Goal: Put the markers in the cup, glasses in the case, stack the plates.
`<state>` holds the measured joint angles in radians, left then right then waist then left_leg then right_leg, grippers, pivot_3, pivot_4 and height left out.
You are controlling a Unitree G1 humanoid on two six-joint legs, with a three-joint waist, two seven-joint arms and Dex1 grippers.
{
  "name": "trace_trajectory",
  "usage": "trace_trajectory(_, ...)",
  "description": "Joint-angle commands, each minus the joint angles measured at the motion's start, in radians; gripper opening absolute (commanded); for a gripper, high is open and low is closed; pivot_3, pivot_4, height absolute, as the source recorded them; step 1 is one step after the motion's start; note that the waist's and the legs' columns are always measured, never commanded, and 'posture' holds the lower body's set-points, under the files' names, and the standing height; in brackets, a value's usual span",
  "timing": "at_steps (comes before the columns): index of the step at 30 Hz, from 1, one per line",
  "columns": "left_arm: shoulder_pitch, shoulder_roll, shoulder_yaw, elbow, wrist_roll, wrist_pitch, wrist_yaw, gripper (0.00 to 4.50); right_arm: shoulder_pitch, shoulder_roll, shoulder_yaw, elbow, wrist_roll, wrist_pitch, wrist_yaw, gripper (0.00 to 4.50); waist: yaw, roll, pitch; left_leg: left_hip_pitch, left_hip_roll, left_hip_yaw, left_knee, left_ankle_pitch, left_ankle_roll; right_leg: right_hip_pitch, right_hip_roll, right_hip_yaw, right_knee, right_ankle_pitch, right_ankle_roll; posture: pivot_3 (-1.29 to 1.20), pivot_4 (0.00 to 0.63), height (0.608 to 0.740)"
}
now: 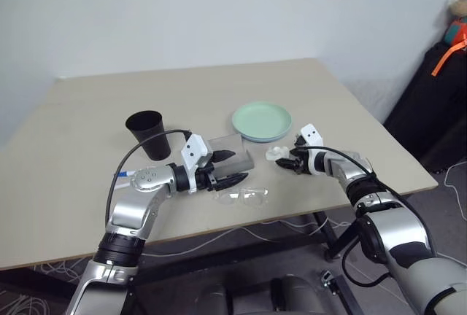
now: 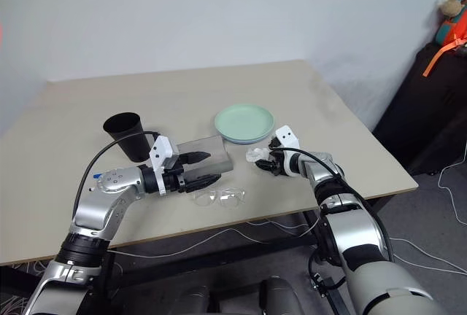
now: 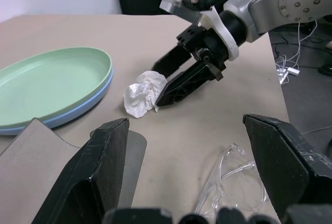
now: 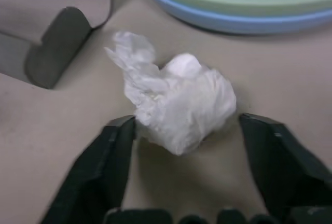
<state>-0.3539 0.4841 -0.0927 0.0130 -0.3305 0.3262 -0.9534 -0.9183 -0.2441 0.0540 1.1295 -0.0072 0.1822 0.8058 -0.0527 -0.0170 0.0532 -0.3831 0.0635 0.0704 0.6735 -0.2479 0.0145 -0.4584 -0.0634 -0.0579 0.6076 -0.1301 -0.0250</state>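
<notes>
Glasses next | your left gripper fingers wide beside case | right gripper fingers wide astride paper wad, none gripped | approach frame squarely.

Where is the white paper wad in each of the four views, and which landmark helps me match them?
Left eye view: paper wad right of centre, before the stacked plates.
Right eye view: wad just right of centre, below the plates.
Left wrist view: wad centre-left, at the right claw.
Right wrist view: wad central, between the claw's fingers.
Shared landmark: the plates.
</notes>
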Motion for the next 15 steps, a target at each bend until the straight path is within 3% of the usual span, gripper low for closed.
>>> trace_trajectory(1,-0.012,0.010,0.025,-0.032,-0.005,-0.015,0.007,3.73,-0.042,-0.015,-0.005,-0.029,-0.001,-0.030,0.010,2.14,-0.001,0.000,0.000,0.000,0.000,0.000,0.000,0.000,0.000,0.000,0.000,0.000,0.000,0.000,0.000,0.00,0.000,0.740)
trace_trajectory(7,-0.015,0.009,0.024,-0.027,-0.005,-0.019,0.010,3.73,-0.060,-0.018,-0.018,-0.047,0.015,-0.051,0.033,0.04,0.000,0.000,0.000,0.000,0.000,0.000,0.000,0.000,0.000,0.000,0.000,0.000,0.000,0.000,0.000,0.00,0.000,0.740)
trace_trajectory(15,-0.015,0.012,0.025,-0.025,-0.003,-0.022,0.012,3.73,-0.108,-0.037,-0.021,-0.091,0.014,-0.098,0.058,0.01,0.000,0.000,0.000,0.000,0.000,0.000,0.000,0.000,0.000,-0.001,0.000,0.001,0.000,0.000,0.000,0.00,0.000,0.740)
